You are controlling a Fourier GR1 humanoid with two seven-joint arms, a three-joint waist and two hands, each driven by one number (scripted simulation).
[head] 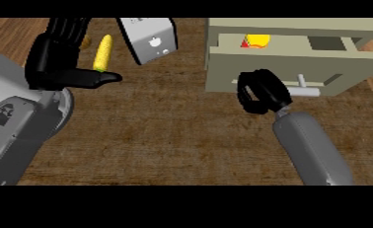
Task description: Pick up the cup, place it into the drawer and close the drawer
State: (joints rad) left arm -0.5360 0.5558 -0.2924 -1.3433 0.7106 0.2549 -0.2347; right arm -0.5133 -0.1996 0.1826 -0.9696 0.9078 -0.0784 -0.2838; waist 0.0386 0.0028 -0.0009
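The beige drawer [280, 66] stands open at the upper right of the wooden counter. A yellow and red cup [256, 41] lies inside it near its left end. My right hand [259, 92] is in front of the drawer's front panel with its fingers curled and nothing in them. It sits just left of the white handle [306, 89], and I cannot tell whether it touches the panel. At the upper left my left hand [56, 59] rests open, fingers up and thumb pointing right, far from the drawer.
A yellow corn cob [103, 53] lies just right of the left hand. A grey and white box [149, 38] stands tilted beside it. Bare wooden counter [167, 128] fills the middle and front.
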